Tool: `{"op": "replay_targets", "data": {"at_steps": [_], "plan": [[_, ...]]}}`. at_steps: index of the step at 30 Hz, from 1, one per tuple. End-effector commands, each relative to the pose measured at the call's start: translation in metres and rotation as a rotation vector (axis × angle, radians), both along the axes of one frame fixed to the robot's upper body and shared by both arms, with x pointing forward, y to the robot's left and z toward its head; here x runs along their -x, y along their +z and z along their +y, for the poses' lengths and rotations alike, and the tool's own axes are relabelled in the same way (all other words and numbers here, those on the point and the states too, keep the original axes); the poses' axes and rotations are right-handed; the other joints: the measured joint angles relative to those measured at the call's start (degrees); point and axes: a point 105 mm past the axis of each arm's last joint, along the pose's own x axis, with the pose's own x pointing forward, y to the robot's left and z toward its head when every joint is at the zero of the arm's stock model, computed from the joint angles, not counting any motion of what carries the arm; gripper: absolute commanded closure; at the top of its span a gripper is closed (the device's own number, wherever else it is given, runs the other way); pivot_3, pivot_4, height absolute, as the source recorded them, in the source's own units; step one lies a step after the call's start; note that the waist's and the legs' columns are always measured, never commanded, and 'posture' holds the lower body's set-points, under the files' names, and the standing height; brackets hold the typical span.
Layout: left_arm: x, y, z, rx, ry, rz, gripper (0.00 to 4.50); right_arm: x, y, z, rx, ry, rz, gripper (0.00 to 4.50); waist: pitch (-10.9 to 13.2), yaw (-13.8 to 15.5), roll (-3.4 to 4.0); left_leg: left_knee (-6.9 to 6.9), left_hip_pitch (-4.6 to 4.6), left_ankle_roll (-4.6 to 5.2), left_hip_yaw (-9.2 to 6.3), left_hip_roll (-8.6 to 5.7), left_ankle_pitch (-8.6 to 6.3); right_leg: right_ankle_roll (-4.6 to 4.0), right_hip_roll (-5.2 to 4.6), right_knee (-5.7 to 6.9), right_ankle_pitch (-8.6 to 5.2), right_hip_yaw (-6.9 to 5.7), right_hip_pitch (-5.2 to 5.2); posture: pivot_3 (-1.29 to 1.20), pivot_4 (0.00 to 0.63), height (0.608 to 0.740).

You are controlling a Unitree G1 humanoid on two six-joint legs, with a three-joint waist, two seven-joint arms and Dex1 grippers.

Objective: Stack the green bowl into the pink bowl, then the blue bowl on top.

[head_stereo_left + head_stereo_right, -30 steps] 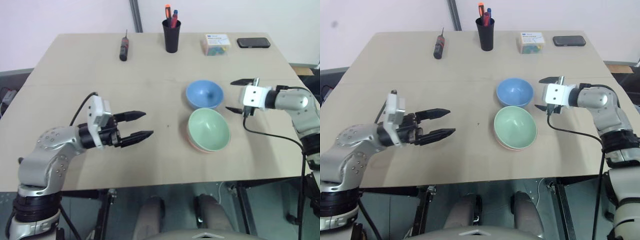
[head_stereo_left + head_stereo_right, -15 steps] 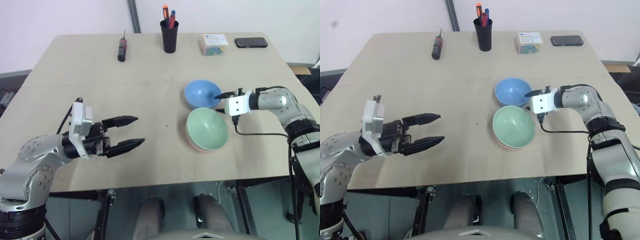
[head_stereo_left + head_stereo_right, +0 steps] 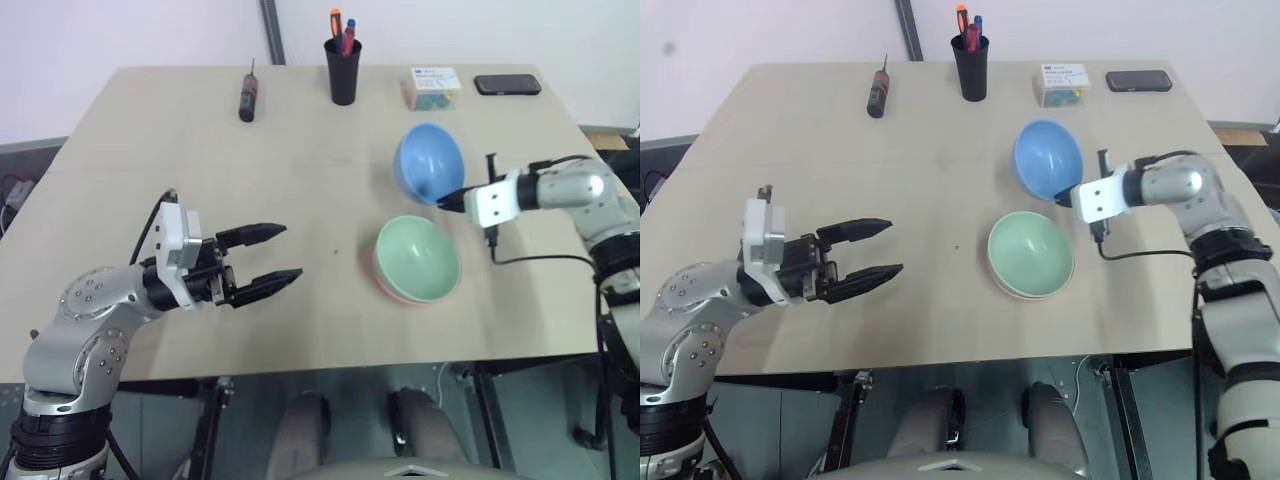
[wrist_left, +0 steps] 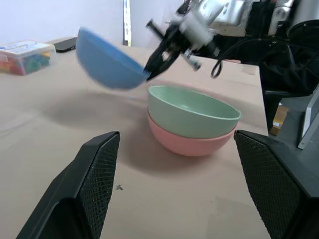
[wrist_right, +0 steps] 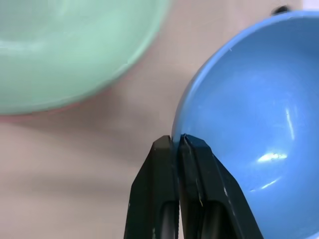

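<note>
We see the right gripper [image 3: 447,199] pinched shut on the rim of the blue bowl [image 3: 430,163], its two black fingers [image 5: 167,164] pressed together over the bowl's edge. The blue bowl hangs clear of the table [image 3: 300,130], tilted so that its hollow faces partly towards us, and in the left wrist view [image 4: 107,62] it casts a shadow on the tabletop beneath it. It sits just beyond the stack and above it, not touching it.

The green bowl [image 3: 418,257] rests nested upright inside the pink bowl [image 4: 192,145], of which we can make out a thin rim under the green one from above and the lower wall from the side. The stack stands on the table towards the right side, near the front edge.

The left gripper [image 3: 265,260] hovers over the left part of the table, well apart from the bowls, with its fingers [image 3: 255,234] spread and nothing between them, pointing across towards the stack.

Along the far edge of the table we see a screwdriver [image 3: 248,97], a black cup [image 3: 343,68] holding pens, a small clear box [image 3: 433,87] with coloured contents, and a dark phone [image 3: 507,85].
</note>
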Motion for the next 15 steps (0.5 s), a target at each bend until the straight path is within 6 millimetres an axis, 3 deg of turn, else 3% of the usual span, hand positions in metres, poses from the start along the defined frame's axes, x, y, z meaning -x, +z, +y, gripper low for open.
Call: {"op": "replay_targets", "data": {"at_steps": [1, 5, 10, 13, 15], "plan": [[-0.005, 0.005, 0.000, -0.002, -0.016, -0.036, 0.63, 0.061, 0.045, 0.011, -0.134, 0.052, 0.158, 4.43, -0.01, -0.23, 0.00, 0.01, 0.03, 0.01, 0.00, 0.01, -0.01, 0.00, 0.00, 0.00, 0.00, 0.01, 0.00, 0.00, 0.150, 0.740], [-0.010, 0.006, 0.001, -0.005, -0.031, -0.039, 0.63, 0.101, 0.047, 0.024, -0.173, 0.033, 0.301, 4.43, 0.04, -0.15, 0.09, 0.02, 0.10, 0.02, 0.00, -0.02, -0.01, 0.00, 0.01, 0.05, 0.00, -0.02, 0.04, 0.00, 0.150, 0.740], [-0.012, 0.006, -0.001, -0.008, -0.046, -0.045, 0.63, 0.119, 0.035, 0.041, -0.225, -0.015, 0.417, 4.43, 0.00, -0.39, 0.03, 0.04, 0.13, 0.02, 0.04, -0.01, -0.01, 0.01, 0.06, 0.04, 0.00, 0.00, 0.07, 0.00, 0.150, 0.740], [-0.012, 0.007, -0.002, -0.009, -0.049, -0.051, 0.63, 0.122, 0.020, 0.050, -0.248, -0.027, 0.470, 3.76, 0.00, -0.30, 0.01, 0.07, 0.09, 0.02, 0.10, -0.03, -0.01, 0.02, 0.06, 0.03, -0.01, 0.02, 0.05, 0.00, 0.150, 0.740], [-0.012, 0.008, -0.002, -0.010, -0.049, -0.055, 0.63, 0.123, 0.008, 0.050, -0.242, -0.049, 0.503, 2.98, -0.02, -0.20, -0.02, 0.06, 0.07, 0.02, 0.14, -0.03, -0.01, 0.02, 0.08, 0.01, -0.01, -0.02, 0.06, 0.00, 0.150, 0.740]]}}
